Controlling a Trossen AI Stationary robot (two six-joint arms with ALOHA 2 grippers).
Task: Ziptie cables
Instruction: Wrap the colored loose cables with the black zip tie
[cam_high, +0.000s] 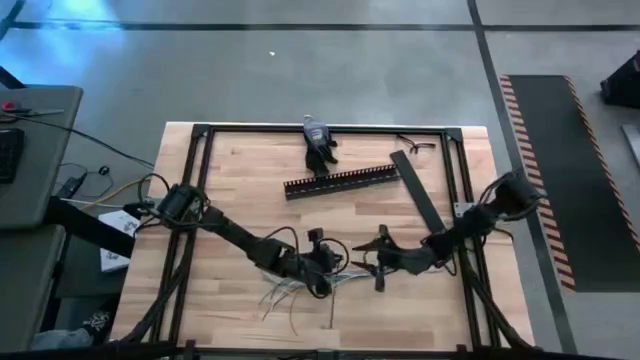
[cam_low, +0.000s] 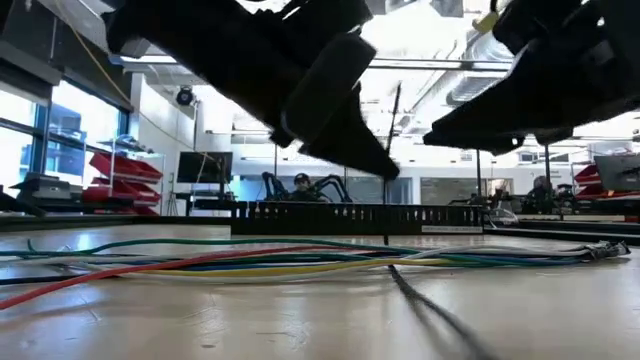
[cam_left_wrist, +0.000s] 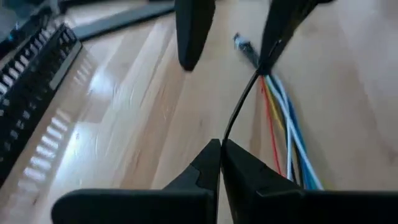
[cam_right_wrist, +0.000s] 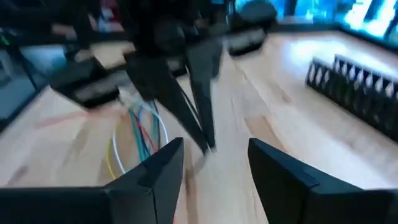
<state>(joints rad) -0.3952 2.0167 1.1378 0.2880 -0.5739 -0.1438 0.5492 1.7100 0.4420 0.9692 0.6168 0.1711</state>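
Observation:
The cables (cam_high: 300, 285) are a loose bundle of thin coloured and pale wires lying flat on the wooden table near its front edge; they also show in the low view (cam_low: 300, 262) and the left wrist view (cam_left_wrist: 283, 134). My left gripper (cam_high: 325, 260) is just above them, shut on a thin black strip (cam_left_wrist: 239, 106). My right gripper (cam_high: 372, 262) faces it from the table's right, open (cam_right_wrist: 211, 168), with nothing between its fingers. In the left wrist view the strip reaches up to one of the right gripper's fingers (cam_left_wrist: 280, 31); whether they touch I cannot tell. My left gripper pinches the thin black strip (cam_left_wrist: 227, 132) between its two fingertips (cam_left_wrist: 208, 165). The fingers slant downward toward the table. The strip runs on from the fingertips past the cables; a farther stretch of it (cam_low: 430, 310) lies on the table.
A black comb-edged duct (cam_high: 345, 181) and a flat black lid strip (cam_high: 418, 192) lie toward the far side. A small bottle-like item (cam_high: 318, 142) sits at the far edge. A black frame (cam_high: 200, 200) borders the table. Bare wood (cam_high: 250, 200) lies between the duct and the arms.

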